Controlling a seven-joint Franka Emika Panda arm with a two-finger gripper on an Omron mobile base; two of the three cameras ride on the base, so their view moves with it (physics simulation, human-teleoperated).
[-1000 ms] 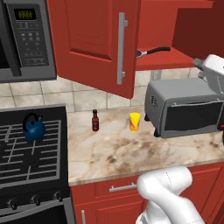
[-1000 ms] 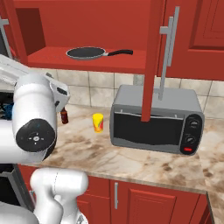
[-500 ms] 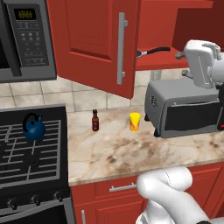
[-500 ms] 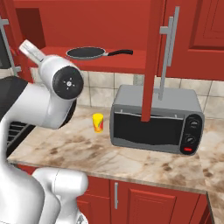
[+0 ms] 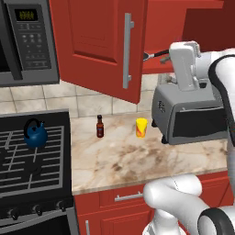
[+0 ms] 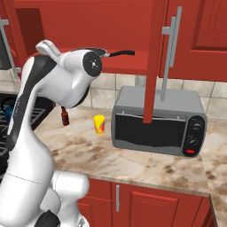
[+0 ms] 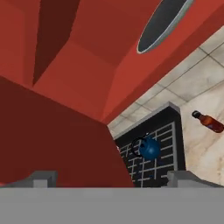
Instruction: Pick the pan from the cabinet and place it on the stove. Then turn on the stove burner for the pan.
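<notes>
Gripper (image 7: 107,178) wide open and empty beside the cabinet (image 7: 83,65), eyeing the pan (image 7: 164,24): likely rigid, fairly heavy, best taken by its slim black handle (image 6: 120,53).

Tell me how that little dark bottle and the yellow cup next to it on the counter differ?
The bottle is dark brown with a narrow neck, while the yellow cup is bright, wider and bears a red mark. The bottle stands nearer the stove, the cup nearer the toaster oven. Both stand upright on the marble counter, apart from each other.
</notes>
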